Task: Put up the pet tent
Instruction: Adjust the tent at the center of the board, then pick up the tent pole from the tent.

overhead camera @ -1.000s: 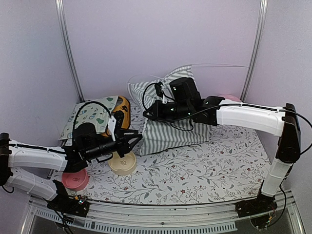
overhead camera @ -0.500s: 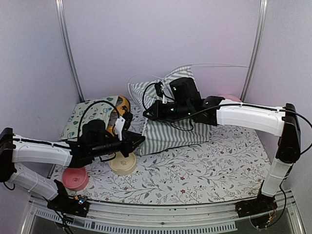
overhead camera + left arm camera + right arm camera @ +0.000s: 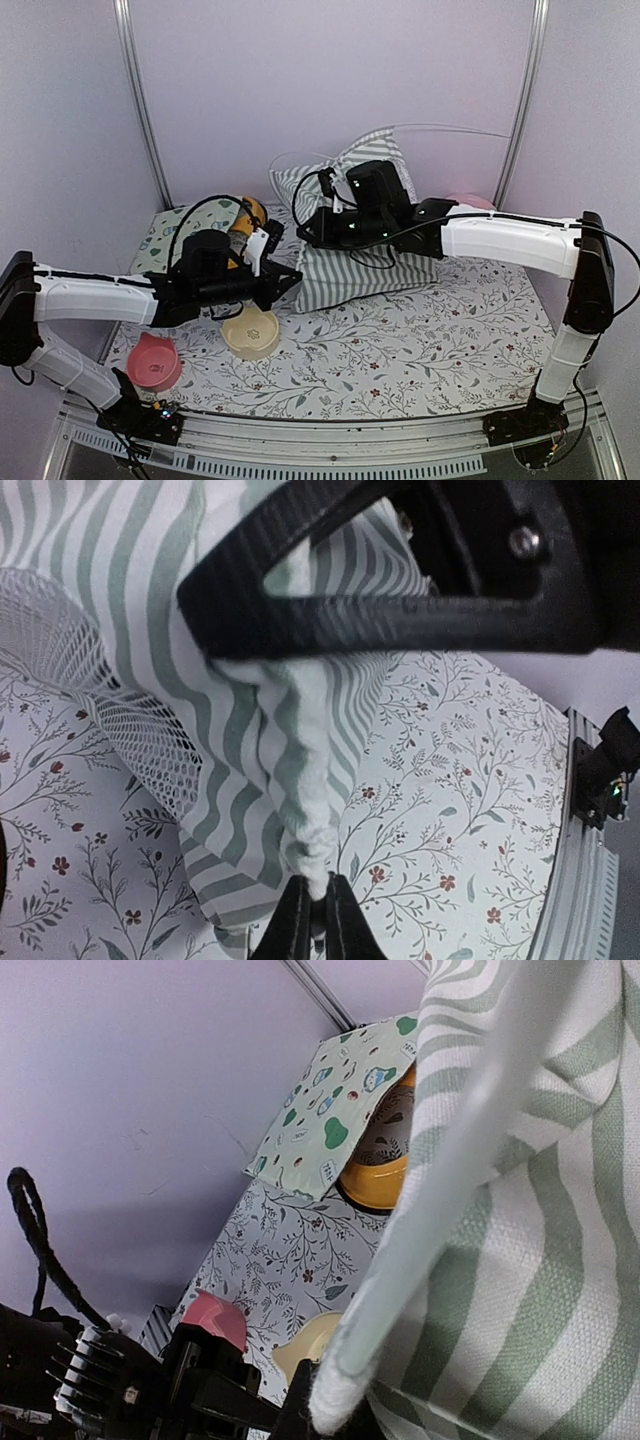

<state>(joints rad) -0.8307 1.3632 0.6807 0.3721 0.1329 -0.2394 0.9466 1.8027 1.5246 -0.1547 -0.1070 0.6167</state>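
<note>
The pet tent [image 3: 350, 270] lies slumped at the back middle of the table, grey-green and white striped, with a thin white pole [image 3: 440, 130] arcing above it. My left gripper [image 3: 292, 281] is at its lower left corner. In the left wrist view it [image 3: 318, 920] is shut on a bunched white seam of the tent [image 3: 250, 730], beside the lace flap [image 3: 90, 680]. My right gripper [image 3: 312, 228] holds the tent's upper left edge. The right wrist view shows it [image 3: 335, 1425] shut on a hemmed corner of the striped fabric [image 3: 520, 1210].
A cream bowl [image 3: 252, 333] sits under my left wrist and a pink bowl [image 3: 152, 362] at the front left. Behind them lie an orange bowl [image 3: 250, 212] and the cream printed mat [image 3: 170, 235]. A pink object [image 3: 468, 201] rests behind the right arm. Floral cloth [image 3: 420, 350] covers the table.
My left arm has swung right to the tent's lower left corner and its jaws have closed on the fabric. The tent has risen slightly. The right gripper has stayed shut.
</note>
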